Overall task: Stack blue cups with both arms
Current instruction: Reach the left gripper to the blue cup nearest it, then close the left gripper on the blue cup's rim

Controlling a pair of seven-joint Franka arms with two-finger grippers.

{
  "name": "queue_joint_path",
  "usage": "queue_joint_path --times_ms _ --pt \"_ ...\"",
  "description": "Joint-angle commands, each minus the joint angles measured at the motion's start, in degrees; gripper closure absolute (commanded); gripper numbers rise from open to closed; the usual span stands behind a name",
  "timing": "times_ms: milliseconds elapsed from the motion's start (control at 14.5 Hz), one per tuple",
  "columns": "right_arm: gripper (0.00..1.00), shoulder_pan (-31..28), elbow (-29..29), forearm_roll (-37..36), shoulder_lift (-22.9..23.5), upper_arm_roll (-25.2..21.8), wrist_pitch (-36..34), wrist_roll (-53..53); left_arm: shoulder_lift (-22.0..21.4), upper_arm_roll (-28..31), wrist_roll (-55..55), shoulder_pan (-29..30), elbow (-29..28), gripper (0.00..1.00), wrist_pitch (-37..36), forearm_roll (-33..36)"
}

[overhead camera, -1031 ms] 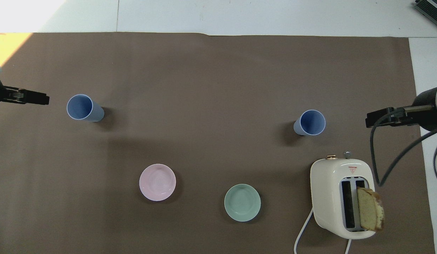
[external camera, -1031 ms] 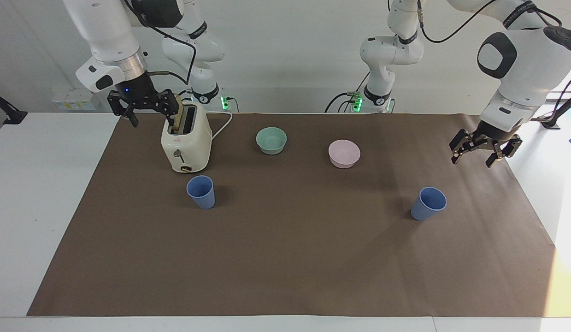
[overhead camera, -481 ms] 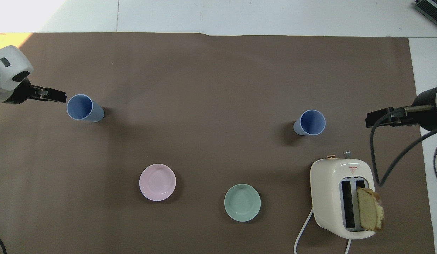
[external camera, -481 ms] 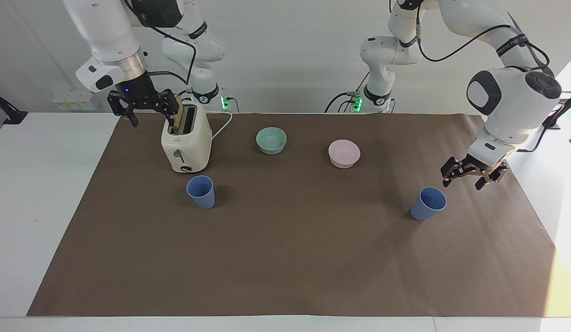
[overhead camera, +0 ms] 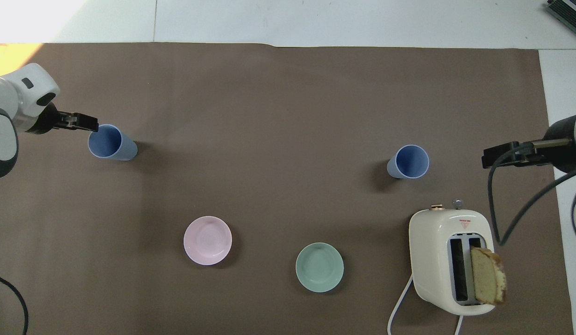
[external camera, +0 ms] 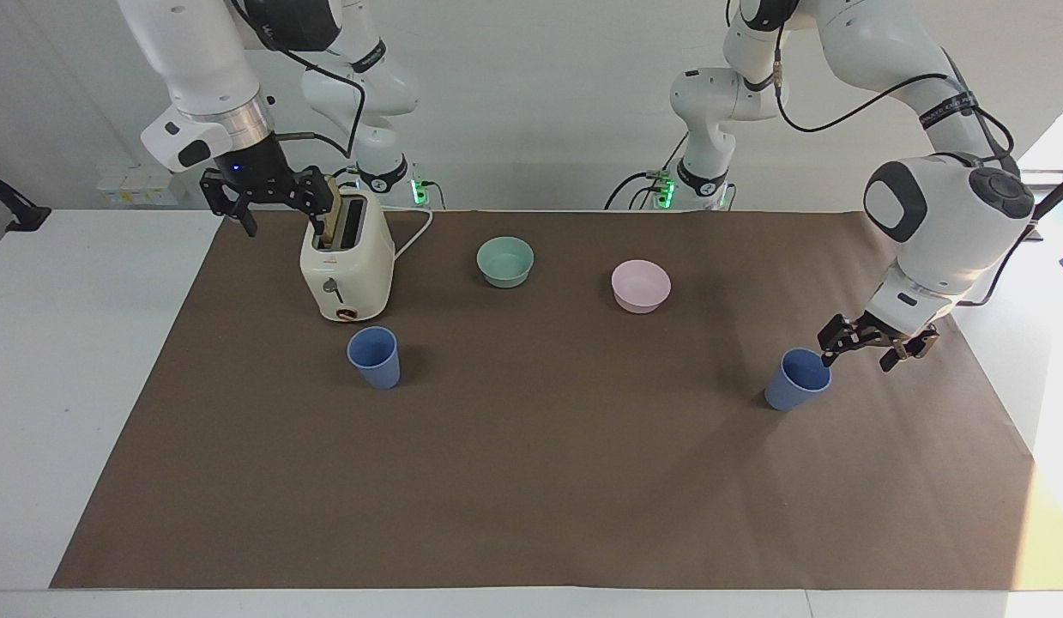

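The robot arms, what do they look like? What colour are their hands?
Both arms are big, white and rounded, with dark grey joint caps and black cables looping along them. The right arm has a silver ring at its wrist. The left gripper and right gripper are black, each with two fingers.

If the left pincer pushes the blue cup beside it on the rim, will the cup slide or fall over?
The blue cup probably tips rather than slides: it is tall for its narrow base, and the open left pincer is level with its rim. It looks like thin plastic and seems empty, so likely light. Once tipped, its tapered round wall would probably roll in a curve on the brown mat.
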Motion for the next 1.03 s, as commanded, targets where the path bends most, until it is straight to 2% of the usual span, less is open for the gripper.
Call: queue_joint_path --times_ms 0,138,275,412,481,688,825,962 --pt "0.00 -0.7 -0.8 1.2 -0.9 0.1 0.5 -1.4 0.6 -0.6 1.7 0.6 -2.4 0.01 2.7 -1.3" --pt "0.00 -0.7 -0.8 1.2 -0.9 0.1 0.5 -1.5 -0.5 -0.6 1.6 0.4 -7.3 0.04 6.7 -1.4" --pt "0.00 -0.7 -0.8 1.2 -0.9 0.1 0.5 -1.5 -2.2 -0.5 1.5 0.4 -10.4 0.14 7.2 -1.4" --pt "0.00 -0.7 -0.8 1.2 -0.9 0.1 0.5 -1.4 -2.5 -0.5 0.5 0.0 -10.5 0.38 6.9 -1.4" --pt "0.00 -0.7 -0.8 1.2 -0.9 0.1 0.5 -1.4 -2.4 -0.5 0.0 -0.1 -10.4 0.55 6.8 -1.4" --pt "0.00 -0.7 -0.8 1.2 -0.9 0.1 0.5 -1.5 -2.2 -0.5 0.6 -1.1 -9.9 0.91 6.7 -1.4" --pt "0.00 -0.7 -0.8 1.2 -0.9 0.1 0.5 -1.5 -2.4 -0.4 0.8 -1.8 -9.7 1.00 6.7 -1.3" --pt "0.00 -0.7 -0.8 1.2 -0.9 0.1 0.5 -1.5 -3.8 -0.4 0.4 -1.9 -9.3 1.00 6.4 -1.2"
